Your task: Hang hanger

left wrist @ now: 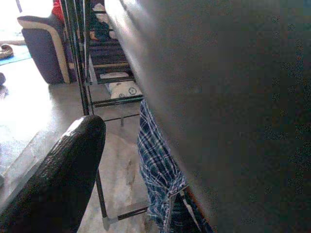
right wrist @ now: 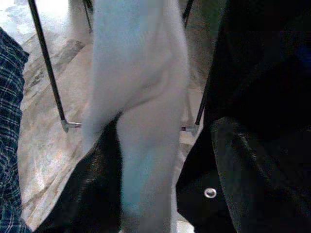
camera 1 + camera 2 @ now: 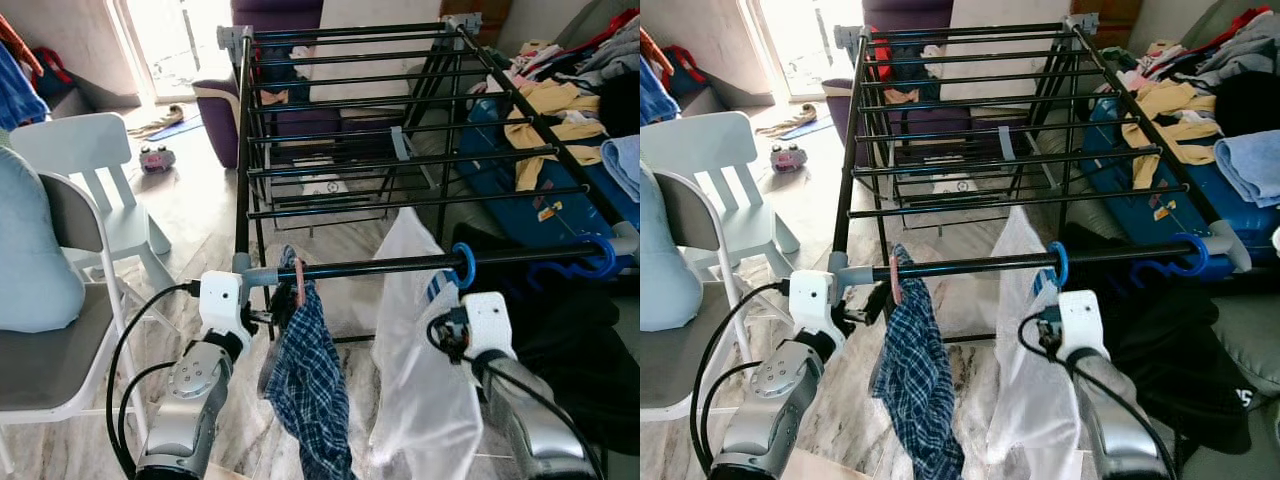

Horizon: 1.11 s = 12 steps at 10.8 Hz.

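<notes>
Blue plastic hanger hook (image 3: 463, 264) sits over the black drying rack's near rail (image 3: 400, 265). Right wrist view shows right gripper (image 2: 160, 174) fingers spread around the white garment (image 2: 141, 97). Left gripper (image 3: 272, 318), left, beside the blue plaid garment (image 3: 305, 370); cannot tell its opening.

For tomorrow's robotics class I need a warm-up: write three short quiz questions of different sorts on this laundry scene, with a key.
1. True or false: the plaid shirt hangs from the front bar of the drying rack.
2. What colour is the hanger hook above the white garment?
3. Which gripper is nearest the white garment: A left gripper, B right gripper?

Key: 1 true; 2 blue; 3 B.
</notes>
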Tool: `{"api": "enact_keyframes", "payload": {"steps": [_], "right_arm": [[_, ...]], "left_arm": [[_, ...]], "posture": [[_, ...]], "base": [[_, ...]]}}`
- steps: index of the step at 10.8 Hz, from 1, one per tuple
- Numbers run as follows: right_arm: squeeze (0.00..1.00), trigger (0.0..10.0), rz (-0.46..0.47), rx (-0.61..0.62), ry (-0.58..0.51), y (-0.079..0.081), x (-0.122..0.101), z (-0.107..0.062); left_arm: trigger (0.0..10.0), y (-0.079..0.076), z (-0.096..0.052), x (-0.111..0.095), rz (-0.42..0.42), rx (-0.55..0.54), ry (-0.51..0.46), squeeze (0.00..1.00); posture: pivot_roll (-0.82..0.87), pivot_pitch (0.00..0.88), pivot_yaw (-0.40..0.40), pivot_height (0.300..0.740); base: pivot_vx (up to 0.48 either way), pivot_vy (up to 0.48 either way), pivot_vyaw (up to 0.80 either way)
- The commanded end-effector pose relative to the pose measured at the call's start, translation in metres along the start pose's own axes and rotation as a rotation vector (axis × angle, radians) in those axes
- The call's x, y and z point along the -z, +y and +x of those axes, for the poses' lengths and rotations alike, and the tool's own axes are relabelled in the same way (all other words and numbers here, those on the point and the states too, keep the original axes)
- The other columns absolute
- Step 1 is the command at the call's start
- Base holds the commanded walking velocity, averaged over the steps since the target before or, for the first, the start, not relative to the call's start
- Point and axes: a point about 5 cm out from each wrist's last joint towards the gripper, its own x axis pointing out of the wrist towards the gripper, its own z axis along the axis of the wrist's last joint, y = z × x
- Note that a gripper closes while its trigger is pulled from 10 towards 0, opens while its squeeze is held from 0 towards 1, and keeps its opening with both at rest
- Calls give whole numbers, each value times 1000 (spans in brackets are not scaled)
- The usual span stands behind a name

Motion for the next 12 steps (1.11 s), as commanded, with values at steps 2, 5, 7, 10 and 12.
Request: {"api": "enact_keyframes", "payload": {"steps": [2,5,7,10,12], "right_arm": [[1000,10000,4,26,-94,-2,-11,-11],[1000,10000,11,28,-86,0,-8,-14],[1000,10000,4,27,-94,3,-10,-16],[1000,10000,20,20,-81,8,-3,-18],[1000,10000,10,28,-65,7,-2,-18]], "left_arm": [[10000,-3,3,0,22,31,11,0],[10000,-8,9,-2,51,84,16,0],[10000,-8,8,-1,53,88,18,0],[10000,-3,7,-2,63,77,20,0],[10000,-5,8,-4,73,88,11,0]], "posture": [[-184,0,27,740],[-200,0,46,740],[-211,0,63,740],[-209,0,74,740],[-207,0,76,740]], "base": [[0,0,0],[0,0,0],[0,0,0],[0,0,0],[0,0,0]]}}
